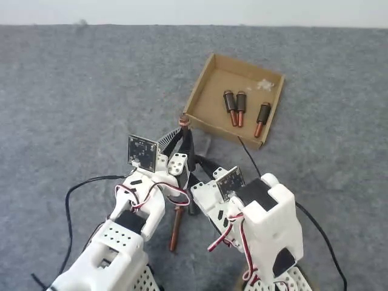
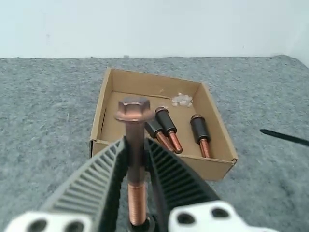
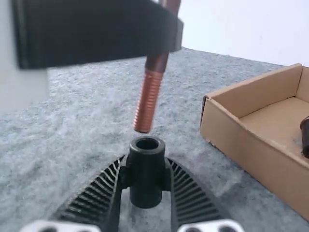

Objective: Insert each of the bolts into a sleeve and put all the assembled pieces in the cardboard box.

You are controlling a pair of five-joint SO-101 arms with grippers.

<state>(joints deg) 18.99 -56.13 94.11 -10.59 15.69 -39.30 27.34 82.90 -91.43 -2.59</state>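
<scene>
**Grey carpet [image 1: 73, 91]: alignment stage**

The cardboard box [image 1: 221, 130] held three assembled pieces [image 1: 240, 108]. A loose bolt [image 1: 176, 227] lay between the arms. The left gripper [image 2: 135, 143] was clamped on a bolt [image 2: 133, 113], axis vertical, head up, near the box. The right gripper [image 3: 146, 164] was clamped on the sleeve [image 3: 146, 150], bore upward, just below the threaded tip and not touching it.

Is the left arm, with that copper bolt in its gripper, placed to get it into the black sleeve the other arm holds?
Probably yes: the bolt has its threaded tip hanging just above the open hole of the sleeve, with nothing between them.
</scene>
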